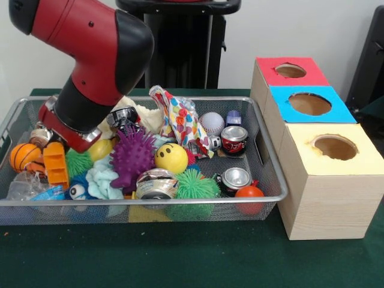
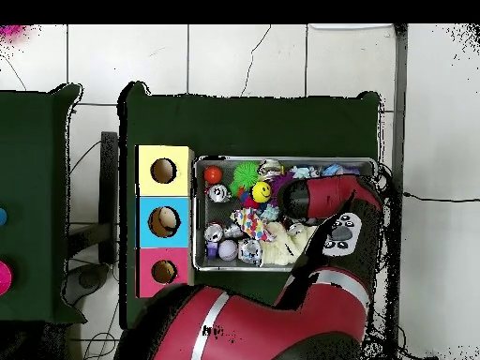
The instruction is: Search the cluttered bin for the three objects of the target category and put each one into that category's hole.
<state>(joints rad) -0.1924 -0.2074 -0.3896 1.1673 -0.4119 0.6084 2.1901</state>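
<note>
The silver wire-mesh bin (image 1: 180,200) is full of clutter; it also shows in the overhead view (image 2: 199,216). The red and black arm reaches down into the bin's left part in the front view. Its gripper (image 1: 72,137) is buried among the toys, and its state does not show. A cream soft thing (image 1: 145,114), perhaps the cream-tan plush, lies at the bin's back, just right of the arm, and shows in the overhead view (image 2: 279,248). The brown teddy and the striped tiger are hidden. The red-topped hole (image 1: 290,71) (image 2: 164,271) is on the farthest box.
The blue-topped hole (image 1: 309,104) and the yellow-topped hole (image 1: 335,146) are on the nearer boxes. In the bin are a purple spiky ball (image 1: 132,155), a yellow smiley ball (image 1: 171,158), a green spiky ball (image 1: 193,187), cans (image 1: 234,139), a basketball (image 1: 24,156) and a dotted wrapper (image 1: 183,123).
</note>
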